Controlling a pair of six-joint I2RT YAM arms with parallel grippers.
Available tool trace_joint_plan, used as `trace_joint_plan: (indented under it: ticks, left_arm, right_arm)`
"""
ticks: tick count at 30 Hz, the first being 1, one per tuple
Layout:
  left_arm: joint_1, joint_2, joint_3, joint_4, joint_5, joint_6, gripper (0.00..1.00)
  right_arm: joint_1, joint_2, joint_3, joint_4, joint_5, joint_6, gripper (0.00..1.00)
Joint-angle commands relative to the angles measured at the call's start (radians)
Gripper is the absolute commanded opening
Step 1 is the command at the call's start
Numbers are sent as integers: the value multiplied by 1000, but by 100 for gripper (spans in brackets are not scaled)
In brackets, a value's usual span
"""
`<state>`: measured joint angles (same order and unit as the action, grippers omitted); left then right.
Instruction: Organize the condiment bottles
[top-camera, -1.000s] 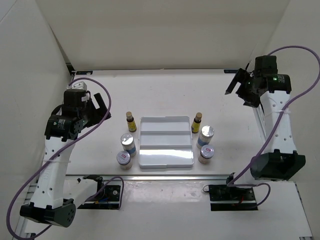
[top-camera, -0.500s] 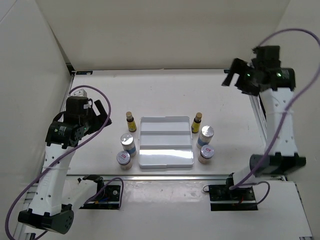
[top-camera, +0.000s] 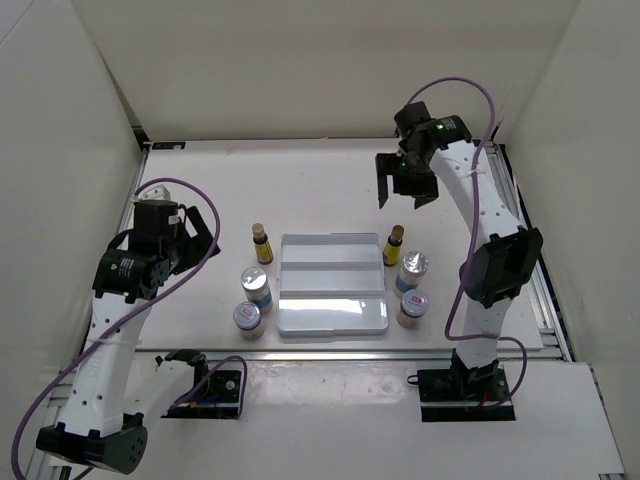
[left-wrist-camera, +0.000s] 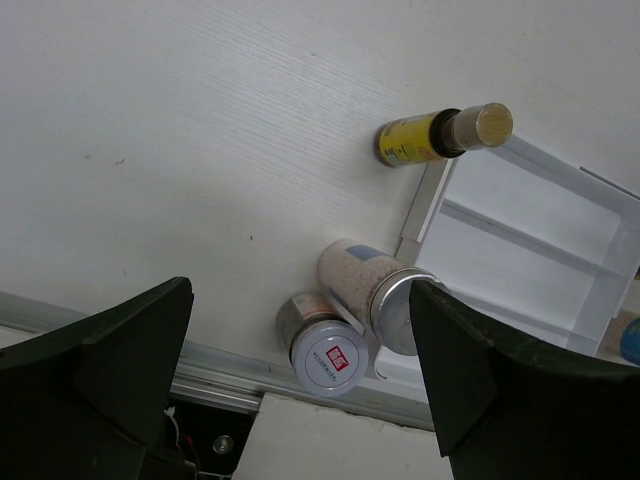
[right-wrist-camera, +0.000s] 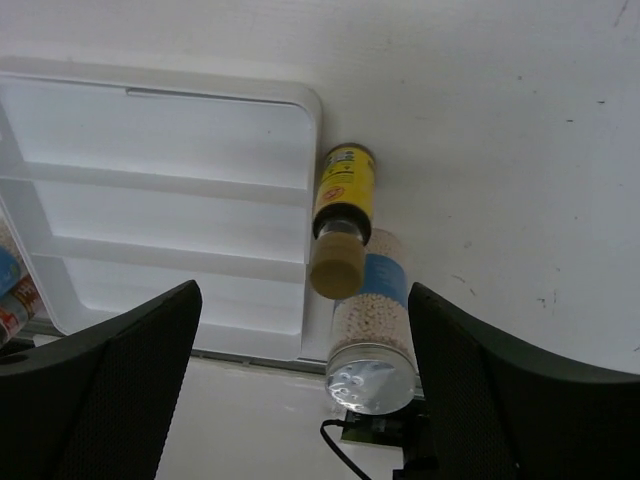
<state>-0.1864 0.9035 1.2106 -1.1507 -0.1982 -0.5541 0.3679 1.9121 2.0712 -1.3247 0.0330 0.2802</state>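
Six condiment bottles stand in two columns beside a white stepped rack (top-camera: 332, 285). On the left are a slim amber bottle (top-camera: 262, 243), a blue-white labelled bottle (top-camera: 256, 288) and a short red-labelled bottle (top-camera: 246, 319). On the right are an amber bottle (top-camera: 394, 245), a blue-white bottle (top-camera: 411, 272) and a red-labelled bottle (top-camera: 410, 307). My left gripper (top-camera: 203, 227) is open and empty, left of the left column; its wrist view shows that amber bottle (left-wrist-camera: 430, 138), blue-white bottle (left-wrist-camera: 370, 290) and red-labelled bottle (left-wrist-camera: 325, 345). My right gripper (top-camera: 405, 190) is open and empty, above and behind the right amber bottle (right-wrist-camera: 340, 215).
The rack also shows in the left wrist view (left-wrist-camera: 530, 240) and the right wrist view (right-wrist-camera: 160, 200). White walls close in the table on the left, back and right. A metal rail runs along the table's front edge (top-camera: 330, 352).
My right arm has swung from the far right wall inward to above the right amber bottle. My left gripper has shifted slightly nearer and lower. The bottles have not moved.
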Motion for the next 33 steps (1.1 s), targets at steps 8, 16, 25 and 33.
trace_joint_plan:
  ticks: [8,16,25,33]
  left_arm:
    - [-4,-18,-33,-14,-30,6,100]
    - [-13,-18,-42,-14,-30,6,100]
    - [-13,-18,-51,-14,-30,6,100]
    - [-13,-18,-51,-4,-30,6,100]
  right_arm:
    - [52,90,-12,-140,47,45,77]
    - [52,79,-53,-140,58,54,67]
    - [52,79,-125,-140,58,54,61]
    - [34,59,-154,-140,82,63,52]
